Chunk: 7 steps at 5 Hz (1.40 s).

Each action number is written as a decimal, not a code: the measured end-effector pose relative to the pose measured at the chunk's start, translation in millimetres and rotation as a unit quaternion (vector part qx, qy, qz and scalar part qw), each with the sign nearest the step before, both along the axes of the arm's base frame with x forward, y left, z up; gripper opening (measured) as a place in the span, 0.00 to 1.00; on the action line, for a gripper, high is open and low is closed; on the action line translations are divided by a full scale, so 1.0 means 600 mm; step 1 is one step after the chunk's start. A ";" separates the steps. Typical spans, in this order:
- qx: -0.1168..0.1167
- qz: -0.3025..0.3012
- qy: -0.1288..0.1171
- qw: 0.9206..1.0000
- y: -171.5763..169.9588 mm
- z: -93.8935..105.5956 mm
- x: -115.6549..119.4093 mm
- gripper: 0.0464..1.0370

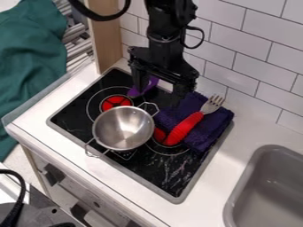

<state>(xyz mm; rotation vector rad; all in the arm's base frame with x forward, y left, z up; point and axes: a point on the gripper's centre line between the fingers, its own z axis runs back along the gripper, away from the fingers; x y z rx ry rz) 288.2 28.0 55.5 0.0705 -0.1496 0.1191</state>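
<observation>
gripper (158,90): released, jaws apart, above and behind metal pot (124,127) | pot: on stove (170,174) | purple object (144,87): behind pot | purple cloth (214,122), red-handled fork (184,127) lying across it: right of pot

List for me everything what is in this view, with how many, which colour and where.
Pot: one, silver, on the stove
Stove: one, black with grey rim, set in the counter
Burner discs: two, red, left one behind the pot, right one beside it
Folded cloth: one, dark purple, on the stove's right part
Fork: one, red handle and silver tines, across the cloth
Small item: one, purple, under the gripper
Sink: one, grey, lower right
Counter: one, white, around the stove
Tiled wall: one, white, behind
Wooden panel: one, light brown, upper left
Green fabric: one, left edge
Arm with gripper: one, black, above the stove's back
</observation>
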 end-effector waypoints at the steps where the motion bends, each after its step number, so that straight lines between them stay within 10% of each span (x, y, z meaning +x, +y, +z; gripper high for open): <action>1: -0.003 0.001 0.017 1.000 -0.002 -0.016 -0.007 0.96; 4: -0.019 -0.051 0.011 0.998 -0.035 -0.042 -0.001 0.96; 7: -0.008 -0.079 0.059 0.995 -0.069 -0.096 0.046 0.96</action>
